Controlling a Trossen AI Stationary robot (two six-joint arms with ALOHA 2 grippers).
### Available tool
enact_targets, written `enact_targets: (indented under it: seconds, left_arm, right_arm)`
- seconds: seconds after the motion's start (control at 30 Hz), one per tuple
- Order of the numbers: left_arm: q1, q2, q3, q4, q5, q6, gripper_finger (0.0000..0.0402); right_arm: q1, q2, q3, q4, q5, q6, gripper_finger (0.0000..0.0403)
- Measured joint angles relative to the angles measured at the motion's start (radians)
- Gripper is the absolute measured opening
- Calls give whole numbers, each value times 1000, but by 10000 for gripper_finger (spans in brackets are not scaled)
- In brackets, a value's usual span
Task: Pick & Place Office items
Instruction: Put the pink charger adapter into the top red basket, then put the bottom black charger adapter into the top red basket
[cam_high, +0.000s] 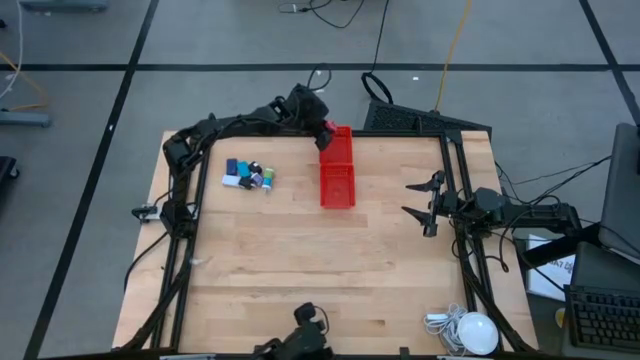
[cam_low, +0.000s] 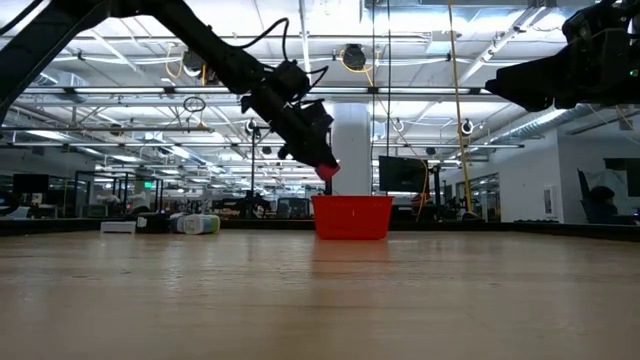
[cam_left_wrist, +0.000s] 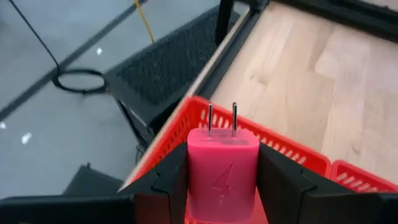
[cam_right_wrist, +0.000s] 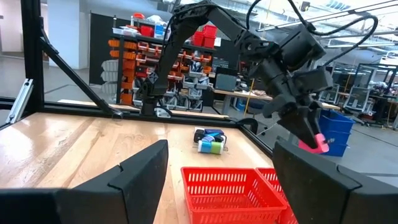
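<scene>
Over the far end of the red tray (cam_high: 337, 170), your left gripper (cam_left_wrist: 222, 177) has its fingers clamped on one pink plug-in charger (cam_left_wrist: 222, 168), prongs outward, not yet dropped. One cluster of office items (cam_high: 248, 176), roughly seven, waits on the bench (cam_high: 320, 270). Right gripper (cam_high: 425, 205) hangs spread, empty.

Red tray (cam_high: 337, 180) on wooden table (cam_high: 300, 270); white lamp (cam_high: 477, 333) at table corner.

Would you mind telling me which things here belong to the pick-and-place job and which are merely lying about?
Job:
- pink charger plug, held by left gripper
- cluster of small items
- red tray

Lying about:
- white lamp
- right gripper, waiting open
</scene>
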Motion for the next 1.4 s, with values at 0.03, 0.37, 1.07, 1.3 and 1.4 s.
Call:
enact_targets:
  seconds: [0.03, 0.37, 1.07, 1.3, 1.4]
  left_arm:
    - [-4, 7, 0, -3, 1, -8, 149]
    - [-11, 79, -1, -31, -2, -44, 149]
    - [-15, 58, -2, -28, 1, 25, 192]
    - [-16, -147, -1, -225, 1, 35, 199]
    - [-23, -244, -2, -388, 0, 31, 200]
  right_arm:
    - [0, 0, 0, 0, 0, 0, 279]
    - [0, 0, -1, 0, 0, 0, 279]
    - [0, 0, 0, 0, 0, 0, 279]
    - [0, 0, 0, 0, 0, 0, 279]
    - [0, 0, 0, 0, 0, 0, 279]
